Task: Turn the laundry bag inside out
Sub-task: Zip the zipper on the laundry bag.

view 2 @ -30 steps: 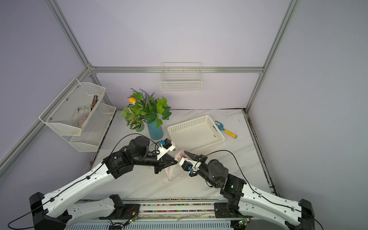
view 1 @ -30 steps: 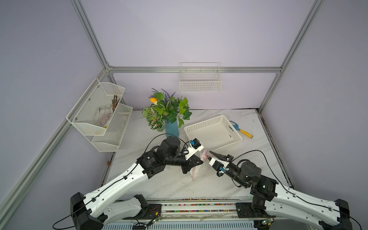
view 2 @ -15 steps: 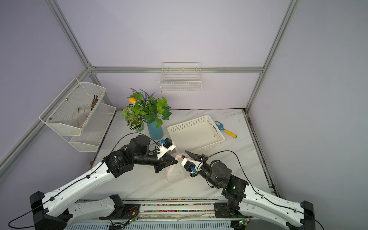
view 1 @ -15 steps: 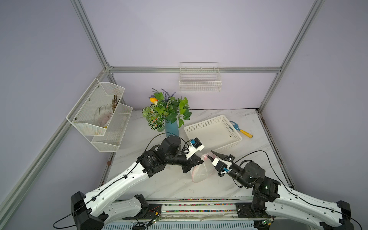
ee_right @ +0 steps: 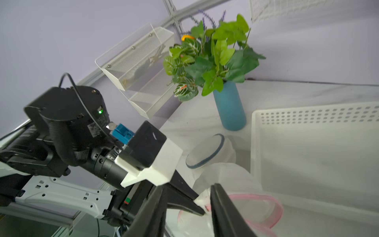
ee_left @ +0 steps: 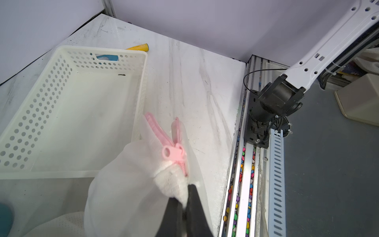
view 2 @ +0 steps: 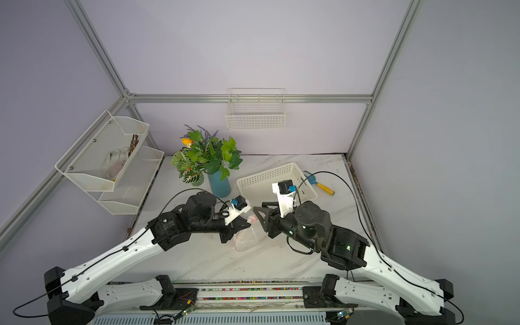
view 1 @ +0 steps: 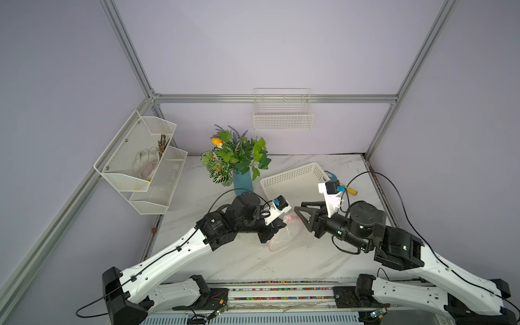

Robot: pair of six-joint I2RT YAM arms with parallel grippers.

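Left wall: a two-tier white mesh rack (view 1: 132, 157) is mounted above the left edge of the marble table (view 1: 253, 261). It holds pale and brownish items that are too small to identify.

Rear left of table: artificial foliage stands upright in a blue vase (view 1: 242, 183).

Centre: the left gripper (ee_left: 184, 195) has its fingers pressed together on a fold of the white mesh laundry bag (view 1: 277, 239), right beside the pink zipper (ee_left: 174, 151). The bag hangs from that pinch over the middle of the table, just in front of the white perforated basket (view 1: 284, 176). I cannot tell whether its lower end rests on the marble.

In the right wrist view, a round white mesh piece with a dark blue rim (ee_right: 211, 151) lies on the table between the vase and the held bag.

Right of centre: the right gripper (ee_right: 187, 187) faces the left gripper, with its fingers moderately apart at the bag's mouth. They are not closed on the fabric.

Rear right: the basket sits at an angle on the table. Beyond it, toward the right edge, lies a small scoop (view 2: 319, 184) with a blue blade and a yellow handle.

Back wall: a white wire basket (view 1: 282, 118) hangs above the table.
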